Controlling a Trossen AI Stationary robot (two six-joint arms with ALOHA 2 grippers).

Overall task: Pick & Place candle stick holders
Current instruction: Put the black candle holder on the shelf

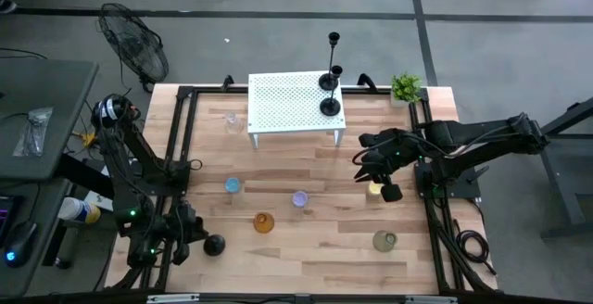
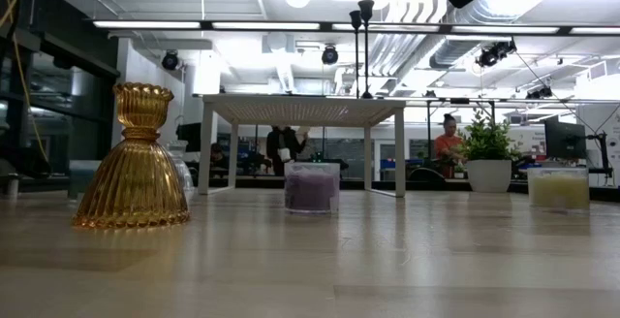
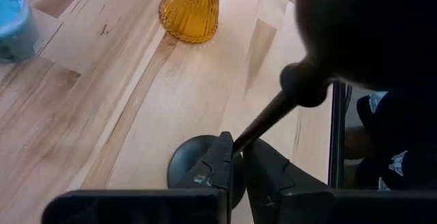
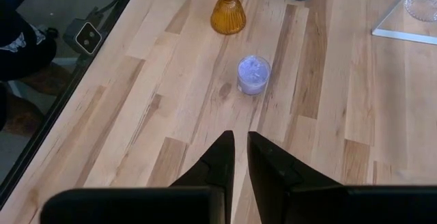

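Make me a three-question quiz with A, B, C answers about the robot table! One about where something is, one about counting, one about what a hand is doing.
1. Where is the potted plant?
A. on the white stand
B. at the table's far right corner
C. beside the amber holder

2. How many black candlesticks stand on the white stand?
A. one
B. two
C. four

3. What is the left gripper doing?
A. fingers closed on a black candlestick's stem
B. hanging wide open
C. holding the blue holder

Answers: 1 B, the high view shows it beside the stand's corner. 2 B, two bases sit at its right edge. 3 A, the left wrist view shows the stem pinched.
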